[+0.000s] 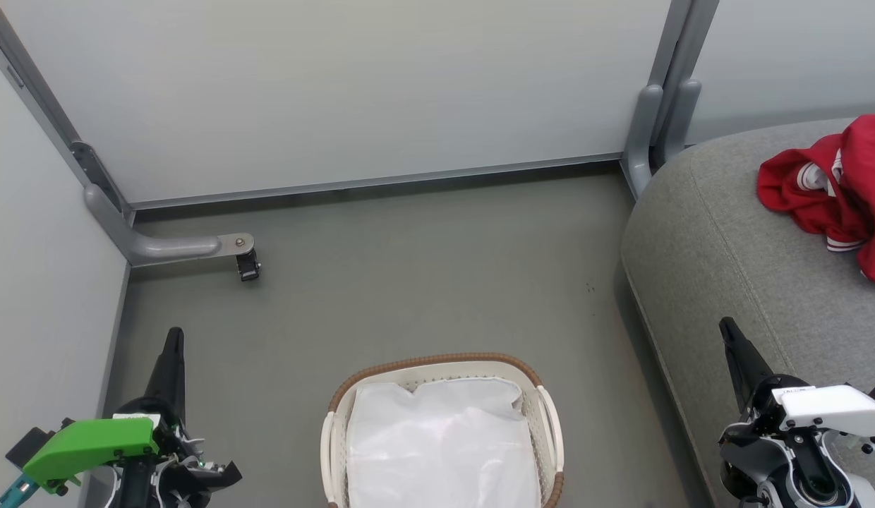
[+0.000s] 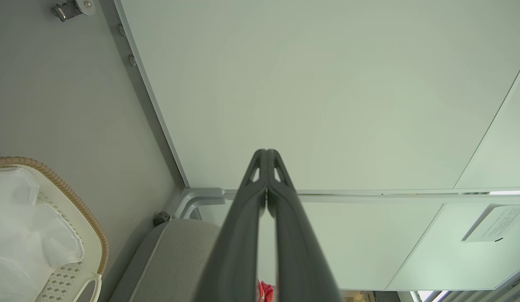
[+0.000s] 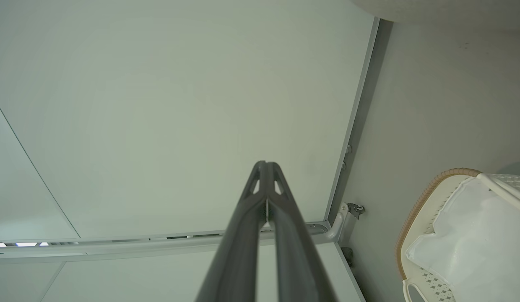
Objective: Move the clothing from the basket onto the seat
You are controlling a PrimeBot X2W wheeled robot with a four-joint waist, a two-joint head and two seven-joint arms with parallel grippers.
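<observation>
Head view puts the basket (image 1: pixel 437 361) at 6 o'clock, standing on the grey floor (image 1: pixel 423 268). Its white liner (image 1: pixel 441 444) lies rumpled and bare across the inside. The red clothing (image 1: pixel 833 187) sits in a loose heap at 2 to 3 o'clock on top of the grey seat (image 1: pixel 720 247), with white panels and striped trim showing among the folds. The picture's edge cuts off part of the heap. It lies well apart from the basket.

My left tool (image 1: pixel 173 335) is at 7 o'clock, over the floor beside the pale wall panel (image 1: pixel 339 92). Its two dark fingers are pressed together, pinch nothing and point toward 12 o'clock. My right tool (image 1: pixel 728 328) is at 4 o'clock, over the front edge of the seat. It too is pressed together and empty, leaning slightly toward 11 o'clock.

In the left wrist view my fingers meet at the tips against the wall panel. The basket rim is at 8 o'clock, the seat at 7 o'clock, and a sliver of red shows at 6 o'clock. In the right wrist view the tips also touch, and the basket is at 4 o'clock.
</observation>
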